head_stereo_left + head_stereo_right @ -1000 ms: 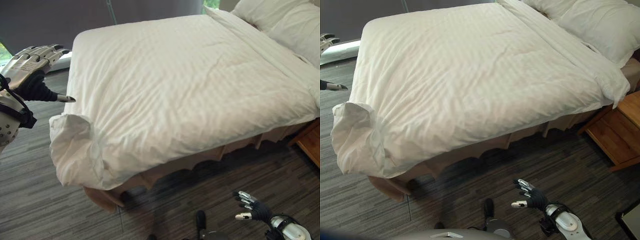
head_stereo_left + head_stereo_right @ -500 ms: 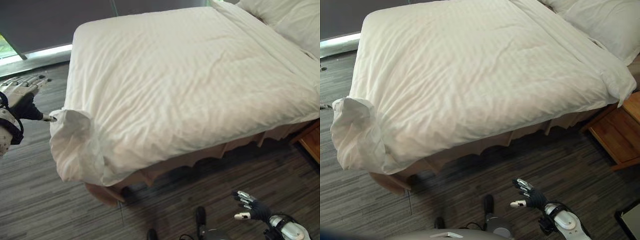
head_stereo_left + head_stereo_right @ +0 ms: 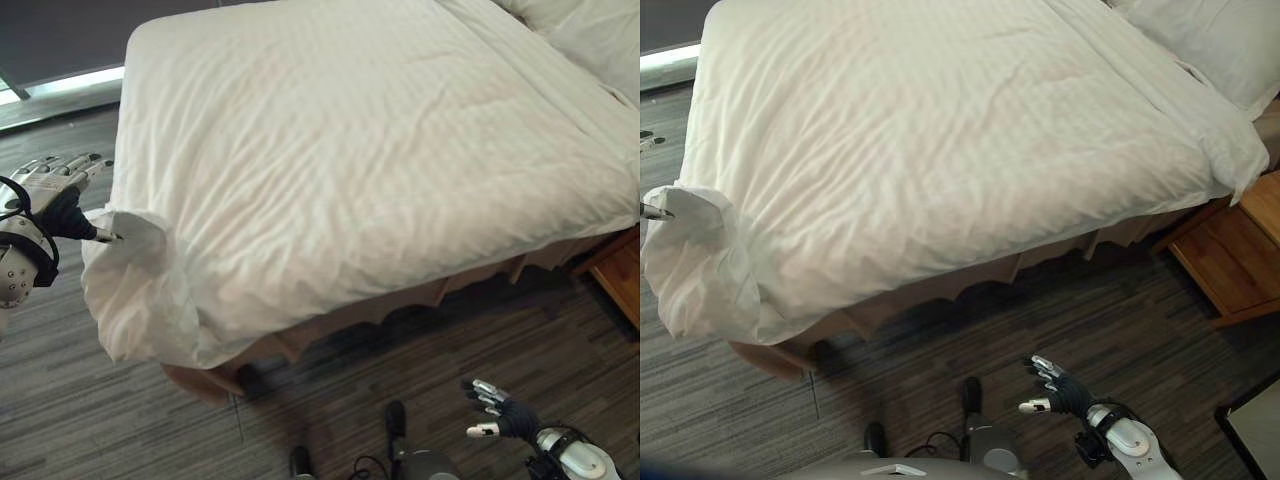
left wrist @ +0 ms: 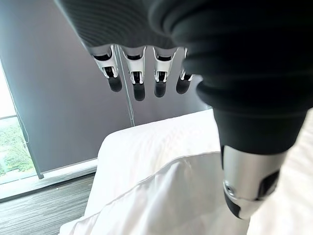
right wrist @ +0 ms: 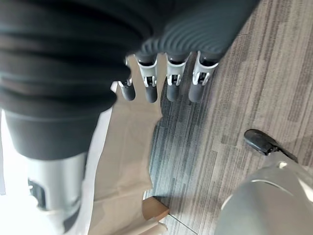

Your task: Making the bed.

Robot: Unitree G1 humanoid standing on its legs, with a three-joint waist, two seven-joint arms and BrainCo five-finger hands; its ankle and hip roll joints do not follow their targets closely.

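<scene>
a white duvet [image 3: 380, 160] lies spread over the bed [image 3: 400, 305], covering it nearly to the pillows [image 3: 1200, 40] at the far right end. at the near left corner the duvet bunches into a rumpled fold [image 3: 140, 275] that hangs over the edge above the tan bed skirt [image 3: 940, 295].

the left hand [image 3: 55, 195] is at the left side of that corner, fingers straight and spread, thumb [image 3: 103, 236] pointing at the bunched fold and touching or just short of it; it has hold of nothing. in the left wrist view the fingers [image 4: 139, 85] reach out straight above the white cloth, with the thumb [image 4: 249, 186] apart below them.

the right hand [image 3: 1060, 393] hangs low over the dark wood-look floor [image 3: 1140, 320], well apart from the bed, fingers loosely extended and empty. its wrist view shows the fingers [image 5: 171, 81] straight over the floor and the bed skirt.

a wooden nightstand [image 3: 1235, 260] stands by the bed's right corner.
</scene>
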